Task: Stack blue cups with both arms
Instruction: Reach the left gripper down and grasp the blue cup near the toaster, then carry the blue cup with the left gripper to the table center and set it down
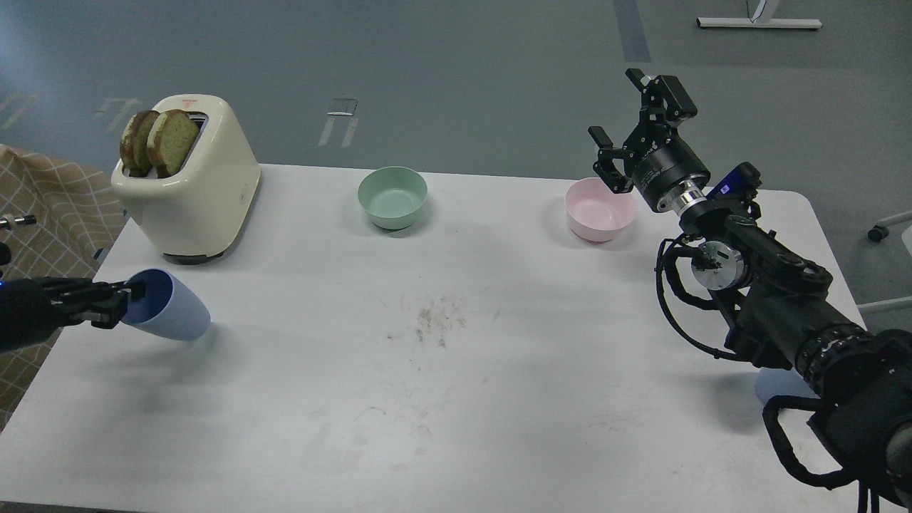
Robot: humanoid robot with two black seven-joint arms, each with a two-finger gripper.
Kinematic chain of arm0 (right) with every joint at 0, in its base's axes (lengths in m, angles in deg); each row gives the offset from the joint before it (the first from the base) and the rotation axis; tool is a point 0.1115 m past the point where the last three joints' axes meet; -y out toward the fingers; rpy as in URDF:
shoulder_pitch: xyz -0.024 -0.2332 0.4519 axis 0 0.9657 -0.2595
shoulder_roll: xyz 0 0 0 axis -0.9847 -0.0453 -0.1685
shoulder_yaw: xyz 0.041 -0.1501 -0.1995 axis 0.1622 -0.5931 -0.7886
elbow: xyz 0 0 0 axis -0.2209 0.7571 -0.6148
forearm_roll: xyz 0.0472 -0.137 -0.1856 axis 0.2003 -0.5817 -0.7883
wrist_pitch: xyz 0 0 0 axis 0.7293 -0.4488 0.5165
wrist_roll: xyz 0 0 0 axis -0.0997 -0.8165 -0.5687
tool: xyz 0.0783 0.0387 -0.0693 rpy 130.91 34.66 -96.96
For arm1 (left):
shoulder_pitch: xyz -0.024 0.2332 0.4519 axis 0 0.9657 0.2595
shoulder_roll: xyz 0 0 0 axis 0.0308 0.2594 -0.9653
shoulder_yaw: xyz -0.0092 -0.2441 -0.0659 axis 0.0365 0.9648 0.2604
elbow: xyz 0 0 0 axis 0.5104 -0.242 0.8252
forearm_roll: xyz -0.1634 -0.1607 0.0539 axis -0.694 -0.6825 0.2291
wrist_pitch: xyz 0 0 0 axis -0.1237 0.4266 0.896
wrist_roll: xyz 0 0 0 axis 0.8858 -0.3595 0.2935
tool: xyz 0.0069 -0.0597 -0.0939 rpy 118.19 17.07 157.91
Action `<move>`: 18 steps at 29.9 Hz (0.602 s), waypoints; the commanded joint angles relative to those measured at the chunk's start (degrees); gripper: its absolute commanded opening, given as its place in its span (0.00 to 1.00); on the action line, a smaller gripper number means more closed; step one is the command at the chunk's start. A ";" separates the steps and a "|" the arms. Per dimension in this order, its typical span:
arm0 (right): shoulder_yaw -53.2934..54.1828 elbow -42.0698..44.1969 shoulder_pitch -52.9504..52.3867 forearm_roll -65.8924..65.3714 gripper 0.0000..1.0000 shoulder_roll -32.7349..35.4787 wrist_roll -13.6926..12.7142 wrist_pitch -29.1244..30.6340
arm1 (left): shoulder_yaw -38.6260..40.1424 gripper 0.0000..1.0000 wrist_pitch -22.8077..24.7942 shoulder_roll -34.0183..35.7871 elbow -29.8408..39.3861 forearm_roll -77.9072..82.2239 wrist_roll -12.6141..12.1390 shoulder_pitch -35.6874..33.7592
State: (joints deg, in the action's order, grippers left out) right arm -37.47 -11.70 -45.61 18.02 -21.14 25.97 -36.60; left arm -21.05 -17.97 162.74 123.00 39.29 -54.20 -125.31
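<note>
One pale-blue cup (171, 308) is at the left of the white table (442, 370), tilted a little with its mouth up and toward the left. My left gripper (122, 298) is shut on its rim and holds it tilted, base pointing down and slightly right. The second blue cup (776, 385) stands at the right front, mostly hidden behind my right arm. My right gripper (634, 125) is open and empty, raised high above the far right of the table, beside the pink bowl (600, 209).
A cream toaster (189, 185) with two bread slices stands at the far left. A mint-green bowl (392, 197) sits at the far middle. A checked cloth (43, 214) hangs left of the table. A smudge (434, 320) marks the table's middle.
</note>
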 commanded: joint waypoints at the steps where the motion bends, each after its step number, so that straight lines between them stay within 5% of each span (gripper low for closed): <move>1: 0.00 -0.18 -1.28 0.00 1.00 0.68 0.01 0.00 | -0.09 0.00 0.20 0.93 3.61 2.09 -0.01 -6.86; 7: -2.72 0.09 -7.52 0.00 1.00 2.08 0.01 0.00 | -0.09 0.00 4.85 -3.53 7.13 4.89 -0.01 -17.41; 18: -12.74 0.53 -21.67 0.09 1.00 2.09 0.01 0.00 | -0.62 0.00 12.76 -29.89 4.41 11.84 -0.01 -21.82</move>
State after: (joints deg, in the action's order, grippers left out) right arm -48.39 -11.28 -63.91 18.05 -18.82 25.98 -36.59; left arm -21.50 -7.78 140.00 129.17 49.95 -54.21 -147.19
